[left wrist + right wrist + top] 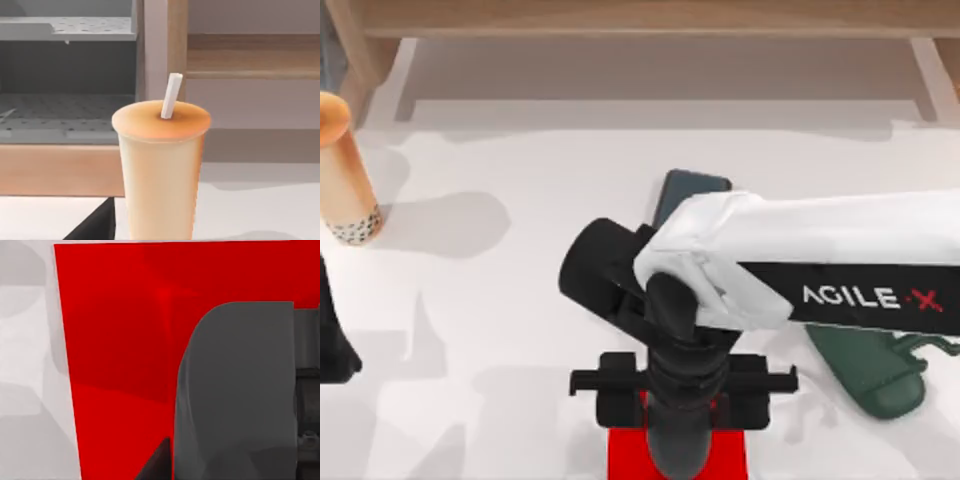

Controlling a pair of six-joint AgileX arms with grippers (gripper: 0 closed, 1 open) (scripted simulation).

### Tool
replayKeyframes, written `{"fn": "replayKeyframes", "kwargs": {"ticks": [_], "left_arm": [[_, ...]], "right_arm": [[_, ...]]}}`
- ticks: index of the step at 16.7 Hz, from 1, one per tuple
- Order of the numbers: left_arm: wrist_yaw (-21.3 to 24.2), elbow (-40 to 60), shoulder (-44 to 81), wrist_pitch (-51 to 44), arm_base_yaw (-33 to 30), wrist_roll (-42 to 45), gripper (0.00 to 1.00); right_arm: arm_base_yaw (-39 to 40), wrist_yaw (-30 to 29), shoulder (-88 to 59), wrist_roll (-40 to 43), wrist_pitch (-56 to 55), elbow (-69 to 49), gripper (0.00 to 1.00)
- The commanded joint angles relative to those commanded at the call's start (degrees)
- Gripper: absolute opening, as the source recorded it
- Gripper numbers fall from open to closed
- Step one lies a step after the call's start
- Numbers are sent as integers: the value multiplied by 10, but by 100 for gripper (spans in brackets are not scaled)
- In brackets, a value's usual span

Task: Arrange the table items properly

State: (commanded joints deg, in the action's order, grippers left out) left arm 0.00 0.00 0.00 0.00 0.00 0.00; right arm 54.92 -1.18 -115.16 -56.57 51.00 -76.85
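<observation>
Right tool (678, 440) holds the mouse (235, 390) over the red mat (115, 340); lower it flat, central; left tool's state: cannot tell.

White table (500, 330), matte, soft grey shadows across it. Along the far edge of the top view sits a light wooden shelf unit (650, 18) with a pale recessed bay under its top board. Left wrist view: wooden upright (176, 45), horizontal wooden shelf board (255, 74), pale wall panel behind. Beside it, a grey perforated rack (65, 30) with two tiers above a wooden front rail (55, 170). Lighting even, diffuse.
</observation>
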Motion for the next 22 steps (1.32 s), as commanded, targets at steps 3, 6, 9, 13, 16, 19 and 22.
{"fn": "replayKeyframes", "kwargs": {"ticks": [3, 6, 9, 13, 16, 19, 22], "left_arm": [[0, 0, 0, 0, 0, 0, 100], [0, 0, 0, 0, 0, 0, 100], [0, 0, 0, 0, 0, 0, 100], [0, 0, 0, 0, 0, 0, 100], [0, 0, 0, 0, 0, 0, 100], [0, 0, 0, 0, 0, 0, 100], [0, 0, 0, 0, 0, 0, 100]], "right_arm": [[0, 0, 0, 0, 0, 0, 75], [0, 0, 0, 0, 0, 0, 98], [0, 0, 0, 0, 0, 0, 100], [0, 0, 0, 0, 0, 0, 100], [-1, 0, 0, 0, 0, 0, 100], [-9, -1, -6, 2, 19, -36, 100], [-27, -2, -50, 8, 60, -122, 100]]}}
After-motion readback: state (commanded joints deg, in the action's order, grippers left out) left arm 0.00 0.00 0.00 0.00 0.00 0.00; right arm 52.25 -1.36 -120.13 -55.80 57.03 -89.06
